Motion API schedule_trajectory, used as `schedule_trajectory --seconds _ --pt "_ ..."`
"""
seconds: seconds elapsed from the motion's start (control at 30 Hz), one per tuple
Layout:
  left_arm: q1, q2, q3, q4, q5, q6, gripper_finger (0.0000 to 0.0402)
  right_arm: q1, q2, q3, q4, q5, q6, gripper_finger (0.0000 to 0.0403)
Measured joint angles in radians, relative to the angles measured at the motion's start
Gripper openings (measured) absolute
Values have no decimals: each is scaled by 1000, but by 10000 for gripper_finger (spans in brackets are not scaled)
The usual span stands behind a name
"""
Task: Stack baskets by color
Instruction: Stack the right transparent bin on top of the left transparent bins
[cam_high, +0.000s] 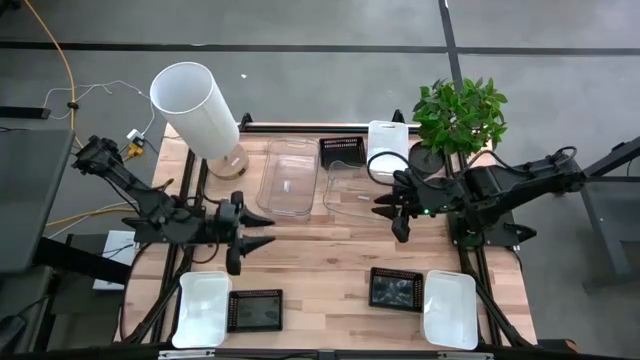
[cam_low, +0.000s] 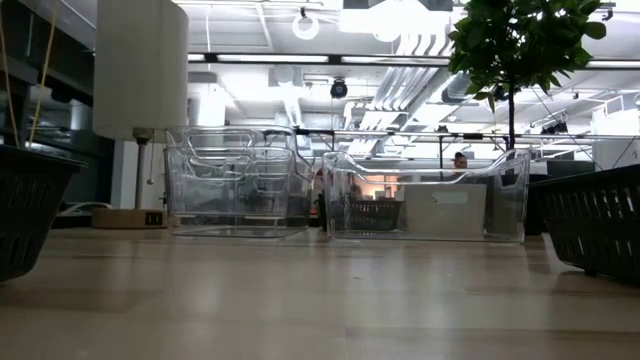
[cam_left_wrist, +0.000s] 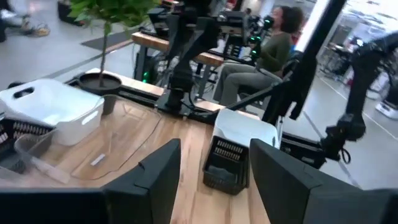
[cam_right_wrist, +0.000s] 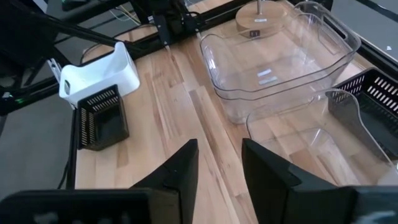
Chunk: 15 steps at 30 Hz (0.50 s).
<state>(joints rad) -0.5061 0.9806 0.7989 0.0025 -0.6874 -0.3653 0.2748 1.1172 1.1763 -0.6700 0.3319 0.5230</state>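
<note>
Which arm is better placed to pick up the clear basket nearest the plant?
Right, probably. The right gripper, open and empty, hovers at the edge of that clear basket; the left gripper, open too, sits farther off.

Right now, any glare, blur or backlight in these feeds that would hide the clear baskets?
Low view: bright ceiling lights backlight the two clear baskets, so room clutter shows through their walls; the near black baskets at the edges are dark and soft. High view: even light; the clear ones read only by faint rims. Left wrist view: slightly soft. Right wrist view: sharp, with small highlights on the clear walls.
</note>
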Motion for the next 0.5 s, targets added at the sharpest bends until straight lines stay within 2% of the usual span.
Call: schedule_trajectory --seconds 0.1,0.27,0.37,0.5 --pt "7 0 6 2 19 78 182 0 19 0 1 1 0 144" --pt "72 -29 51 -59 22 227 182 -22 55 0 -1 -6 -6 216" --pt "138 -63 76 -165 33 242 180 -51 92 0 -23 -57 -31 247" --pt "228 -130 79 -272 116 185 163 -85 162 0 -73 -107 -104 258"
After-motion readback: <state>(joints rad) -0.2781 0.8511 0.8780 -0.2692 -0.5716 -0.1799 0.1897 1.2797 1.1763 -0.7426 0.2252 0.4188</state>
